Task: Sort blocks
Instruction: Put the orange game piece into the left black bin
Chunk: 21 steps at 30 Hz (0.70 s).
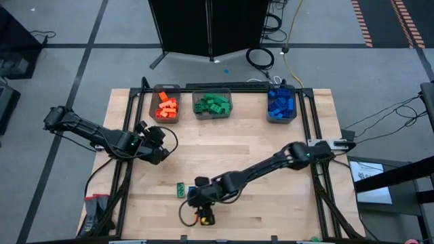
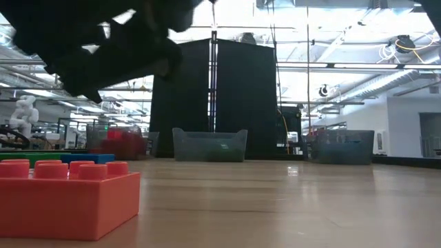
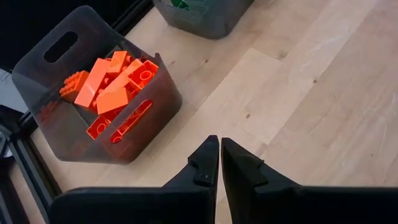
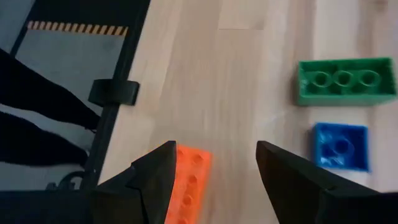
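Wooden surface (image 1: pixel 271 146) in workshop room, three grey bins along far edge holding sorted blocks, right pincer (image 4: pixel 214 171) spread above orange block (image 4: pixel 186 180) near front edge, green block (image 4: pixel 345 81) and blue block (image 4: pixel 339 146) just beside, left pincer (image 3: pixel 219 163) pressed together, empty, near orange bin (image 3: pixel 93 106).

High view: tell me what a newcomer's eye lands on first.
Three grey bins line the table's far edge, holding sorted orange, green and blue blocks. Near the front edge the right hand hangs open over a loose orange block, with a green block and a blue block beside it. The left hand waits shut near the orange bin.
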Each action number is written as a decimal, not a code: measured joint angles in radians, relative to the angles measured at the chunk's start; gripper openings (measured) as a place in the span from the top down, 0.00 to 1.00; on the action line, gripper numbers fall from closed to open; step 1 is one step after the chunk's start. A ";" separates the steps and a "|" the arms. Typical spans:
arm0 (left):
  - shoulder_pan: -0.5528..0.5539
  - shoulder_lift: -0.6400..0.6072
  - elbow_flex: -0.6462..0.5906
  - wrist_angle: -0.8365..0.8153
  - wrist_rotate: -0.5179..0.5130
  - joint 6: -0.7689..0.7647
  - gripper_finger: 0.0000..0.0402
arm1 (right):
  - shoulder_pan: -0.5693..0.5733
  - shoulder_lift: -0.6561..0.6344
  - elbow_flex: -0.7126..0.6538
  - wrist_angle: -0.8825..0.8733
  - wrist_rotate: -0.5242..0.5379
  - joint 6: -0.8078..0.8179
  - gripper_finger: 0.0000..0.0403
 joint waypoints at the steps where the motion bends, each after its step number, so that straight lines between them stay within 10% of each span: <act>1: 0.000 0.000 0.000 0.000 0.001 0.000 0.94 | 0.004 0.025 0.042 -0.025 0.000 0.000 0.46; 21: 0.000 0.000 0.000 0.048 0.045 -0.002 0.94 | 0.109 0.085 0.150 -0.149 0.194 -0.016 0.39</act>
